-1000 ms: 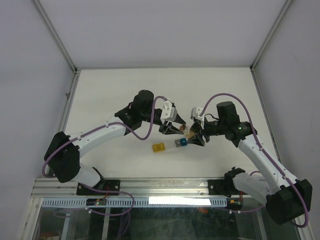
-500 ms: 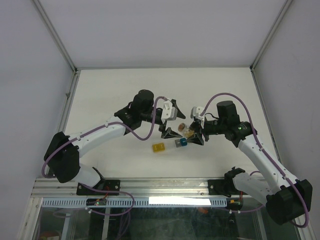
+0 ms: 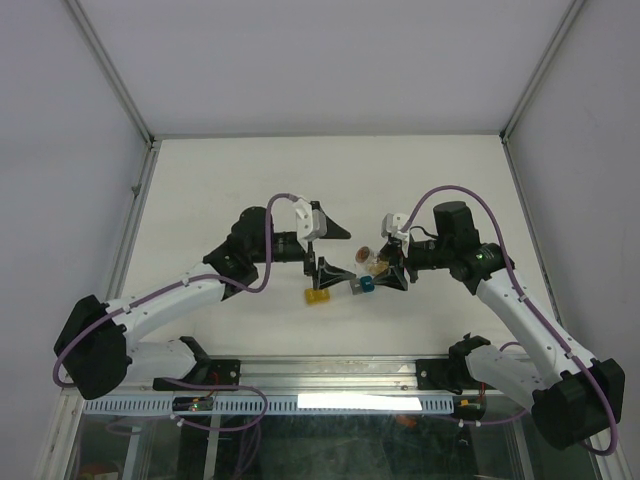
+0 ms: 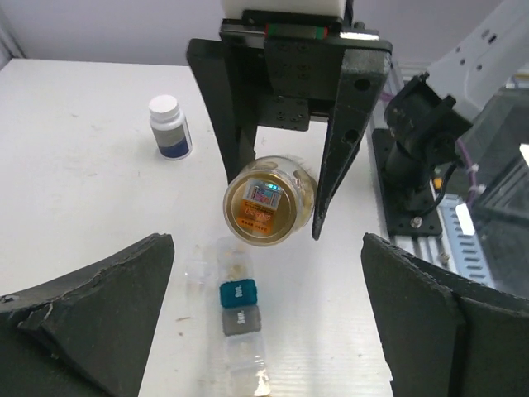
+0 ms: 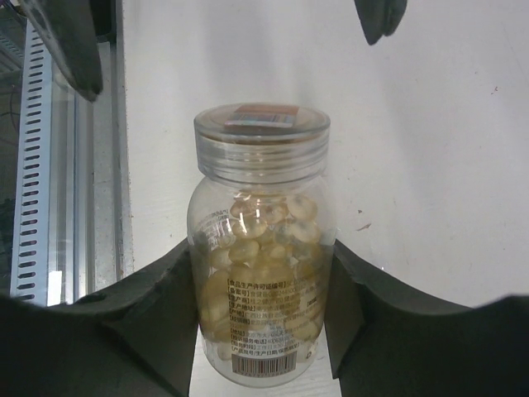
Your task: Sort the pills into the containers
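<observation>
My right gripper (image 5: 260,285) is shut on a clear round bottle (image 5: 260,248) full of tan pills (image 5: 264,240), its lid on. In the top view that bottle (image 3: 374,262) hangs level in the right gripper (image 3: 386,268), just above the containers. The containers form a short strip (image 4: 238,331) with a blue lid (image 4: 238,293) and a grey one beside it. The top view shows a yellow compartment (image 3: 318,296) and a blue one (image 3: 366,285). My left gripper (image 3: 333,252) stands wide open, a little left of the bottle's lid (image 4: 266,203), holding nothing.
A small white bottle with a white cap (image 4: 169,126) stands on the white table beyond the strip. The metal rail (image 3: 330,372) runs along the near edge, with the right arm's base (image 4: 417,165) close by.
My left gripper was shut at the bottle's lid, has opened wide and drawn back to the left. The right gripper and the bottle have stayed still.
</observation>
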Controlling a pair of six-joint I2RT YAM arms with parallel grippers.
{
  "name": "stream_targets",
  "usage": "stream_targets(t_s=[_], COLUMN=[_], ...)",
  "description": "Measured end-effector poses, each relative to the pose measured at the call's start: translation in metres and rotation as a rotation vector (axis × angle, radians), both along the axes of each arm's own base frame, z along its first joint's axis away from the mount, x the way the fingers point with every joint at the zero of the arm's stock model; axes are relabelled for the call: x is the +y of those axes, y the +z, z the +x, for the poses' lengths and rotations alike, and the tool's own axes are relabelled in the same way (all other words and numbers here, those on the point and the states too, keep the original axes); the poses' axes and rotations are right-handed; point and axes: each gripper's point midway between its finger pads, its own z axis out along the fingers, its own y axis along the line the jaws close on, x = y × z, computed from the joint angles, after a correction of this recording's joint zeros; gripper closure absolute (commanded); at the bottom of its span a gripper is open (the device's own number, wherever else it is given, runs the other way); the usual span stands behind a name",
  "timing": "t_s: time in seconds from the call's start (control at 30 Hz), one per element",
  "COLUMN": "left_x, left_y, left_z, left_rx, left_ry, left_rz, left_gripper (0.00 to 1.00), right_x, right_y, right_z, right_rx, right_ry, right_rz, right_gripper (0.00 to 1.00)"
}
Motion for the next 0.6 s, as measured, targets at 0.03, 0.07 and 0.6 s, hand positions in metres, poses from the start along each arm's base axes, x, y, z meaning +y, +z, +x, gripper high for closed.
stream_targets(t_s=[0.03,0.07,0.6], left_x=[0.002,0.004,-0.010], left_y=[0.001,0.004,0.007], left_z=[-0.002,-0.003,-0.007], left_rx=[0.040,0.086,0.657], left_ry=[0.015,0.037,0.366], left_rz=[-0.016,-0.037,-0.114], left_gripper=[0.01,0.01,0.18], right_x=[0.000,0.000,0.000], right_y=[0.000,0.000,0.000], right_z=[0.000,0.000,0.000], right_rx=[0.000,0.001,0.001], right_ry=[0.000,0.000,0.001], right_rz=[0.000,0.000,0.001], right_gripper=[1.00,1.00,1.00])
